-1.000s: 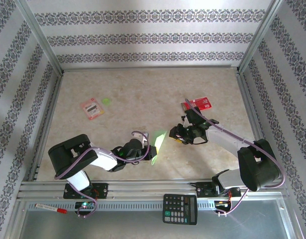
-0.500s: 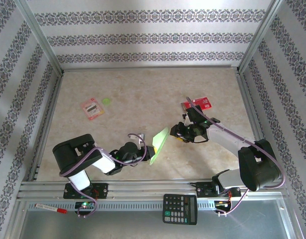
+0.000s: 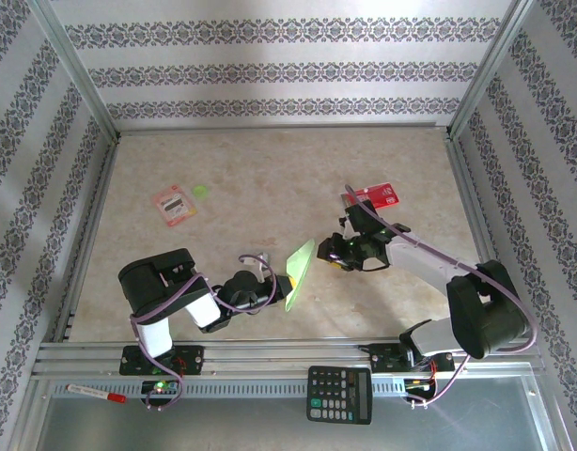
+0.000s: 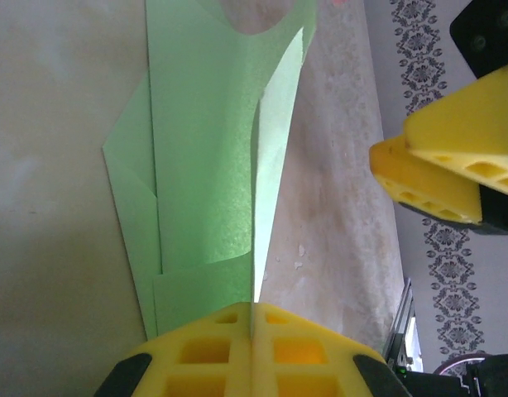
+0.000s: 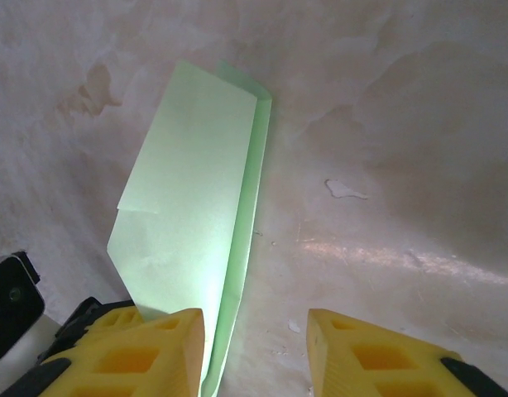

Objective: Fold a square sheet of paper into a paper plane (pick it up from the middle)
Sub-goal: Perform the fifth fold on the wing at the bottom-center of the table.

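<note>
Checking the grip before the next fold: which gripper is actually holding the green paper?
The left gripper: its fingers are closed on the folded green paper. The right gripper stands open nearby.

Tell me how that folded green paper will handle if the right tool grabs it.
Likely floppy: the green paper is thin, its layers splaying apart beyond the shut left tool. Probably very light, as a pinch at one end holds it. Its creases may stiffen it lengthwise, yet the open right tool could easily crumple it.
</note>
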Controlling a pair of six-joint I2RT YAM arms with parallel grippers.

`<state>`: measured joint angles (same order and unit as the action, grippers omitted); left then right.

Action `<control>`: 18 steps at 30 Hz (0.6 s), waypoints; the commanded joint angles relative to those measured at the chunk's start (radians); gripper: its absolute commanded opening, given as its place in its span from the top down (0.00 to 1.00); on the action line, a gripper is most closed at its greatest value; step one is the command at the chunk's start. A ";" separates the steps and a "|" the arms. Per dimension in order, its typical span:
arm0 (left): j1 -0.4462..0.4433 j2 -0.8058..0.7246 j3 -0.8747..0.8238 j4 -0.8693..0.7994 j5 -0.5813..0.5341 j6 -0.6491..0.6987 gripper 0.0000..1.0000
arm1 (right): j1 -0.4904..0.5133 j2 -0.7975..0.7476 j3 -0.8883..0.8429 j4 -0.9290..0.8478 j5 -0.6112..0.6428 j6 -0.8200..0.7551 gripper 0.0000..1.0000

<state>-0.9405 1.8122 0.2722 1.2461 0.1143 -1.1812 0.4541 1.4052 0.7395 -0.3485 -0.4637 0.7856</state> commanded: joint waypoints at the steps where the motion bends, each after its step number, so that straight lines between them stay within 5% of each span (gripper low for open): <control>1: 0.010 0.012 -0.015 -0.038 -0.025 -0.029 1.00 | 0.046 0.029 0.035 0.042 0.001 0.001 0.65; 18: 0.009 0.017 0.019 -0.180 -0.003 -0.058 1.00 | 0.151 0.219 0.135 0.116 0.000 -0.003 0.84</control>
<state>-0.9401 1.8114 0.2897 1.2091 0.1081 -1.2293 0.5938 1.6058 0.8463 -0.2424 -0.4641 0.7887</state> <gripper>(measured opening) 0.049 0.164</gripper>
